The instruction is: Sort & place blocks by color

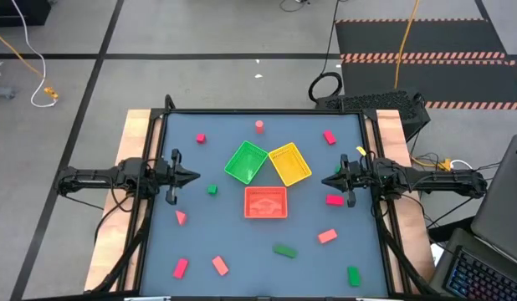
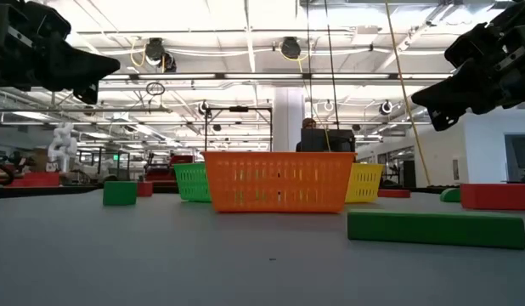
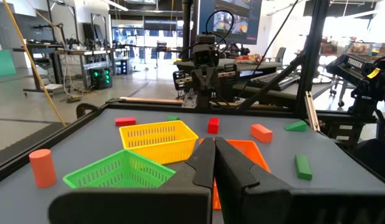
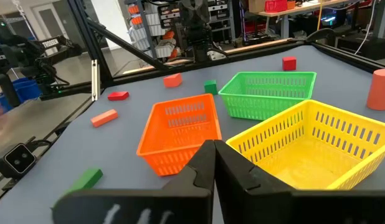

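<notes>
Small red, salmon and green blocks lie scattered on the grey-blue table top. Among them are a salmon cylinder (image 1: 259, 126) standing at the far side, a green block (image 1: 212, 190), a red brick (image 1: 334, 200) and a long green piece (image 1: 284, 250). A green tray (image 1: 246, 161), a yellow tray (image 1: 289, 164) and a red-orange tray (image 1: 266, 202) stand together mid-table. My left gripper (image 1: 197, 176) hovers shut and empty left of the trays, above the table. My right gripper (image 1: 324, 181) hovers shut and empty right of them.
More blocks lie near the front edge: a red one (image 1: 181, 267), a salmon one (image 1: 220, 266) and a green one (image 1: 353, 275). A pink wedge (image 1: 181, 217) lies below my left gripper's side. Raised black rails (image 1: 162, 150) line the table's edges.
</notes>
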Action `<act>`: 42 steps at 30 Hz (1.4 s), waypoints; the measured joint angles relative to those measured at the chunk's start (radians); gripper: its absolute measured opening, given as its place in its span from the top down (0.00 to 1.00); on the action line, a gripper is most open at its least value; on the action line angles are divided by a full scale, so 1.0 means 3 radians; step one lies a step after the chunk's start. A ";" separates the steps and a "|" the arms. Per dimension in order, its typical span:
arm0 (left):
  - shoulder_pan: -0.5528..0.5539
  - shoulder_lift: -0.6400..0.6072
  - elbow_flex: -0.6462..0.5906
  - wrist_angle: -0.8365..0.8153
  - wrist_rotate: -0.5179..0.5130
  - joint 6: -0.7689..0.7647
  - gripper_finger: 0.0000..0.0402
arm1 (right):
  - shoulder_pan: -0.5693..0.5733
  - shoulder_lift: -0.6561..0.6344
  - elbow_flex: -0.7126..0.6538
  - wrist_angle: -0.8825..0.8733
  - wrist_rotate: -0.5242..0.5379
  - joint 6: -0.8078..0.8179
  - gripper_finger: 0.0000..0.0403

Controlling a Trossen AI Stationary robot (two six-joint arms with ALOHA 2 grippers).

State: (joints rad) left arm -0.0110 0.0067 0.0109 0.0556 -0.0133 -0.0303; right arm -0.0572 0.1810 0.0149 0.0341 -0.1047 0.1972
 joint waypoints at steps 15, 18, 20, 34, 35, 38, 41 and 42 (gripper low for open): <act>0.0000 -0.0001 -0.0001 0.0001 -0.0001 0.0000 0.99 | 0.0001 0.0000 0.0001 0.0000 0.0000 0.0001 1.00; 0.0000 0.0000 0.0000 0.0007 -0.0001 0.0000 0.99 | -0.0001 -0.0001 0.0000 0.0000 0.0000 0.0000 1.00; 0.0000 0.0000 0.0000 0.0011 -0.0001 0.0000 0.99 | -0.0001 -0.0001 0.0000 0.0000 0.0000 -0.0001 1.00; 0.0000 -0.0001 0.0000 0.0477 -0.0002 -0.0170 0.99 | 0.0001 -0.0001 0.0001 0.0000 0.0000 -0.0001 1.00; 0.0000 -0.0001 0.0000 0.0494 -0.0005 -0.0160 0.99 | 0.0001 0.0000 0.0001 0.0000 0.0000 0.0000 1.00; 0.0000 -0.0001 0.0000 0.0483 -0.0157 -0.0191 0.97 | 0.0000 0.0000 0.0001 0.0000 0.0000 0.0000 1.00; 0.0000 -0.0001 0.0000 0.0346 -0.0349 -0.0214 0.91 | 0.0001 0.0000 0.0000 0.0000 0.0000 0.0000 1.00; 0.0000 0.0000 0.0000 0.0295 -0.0415 -0.0236 0.87 | 0.0001 -0.0001 0.0000 0.0000 0.0000 0.0000 1.00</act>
State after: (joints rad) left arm -0.0109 0.0067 0.0109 0.1440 -0.1378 -0.1012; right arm -0.0570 0.1809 0.0148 0.0341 -0.1047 0.1971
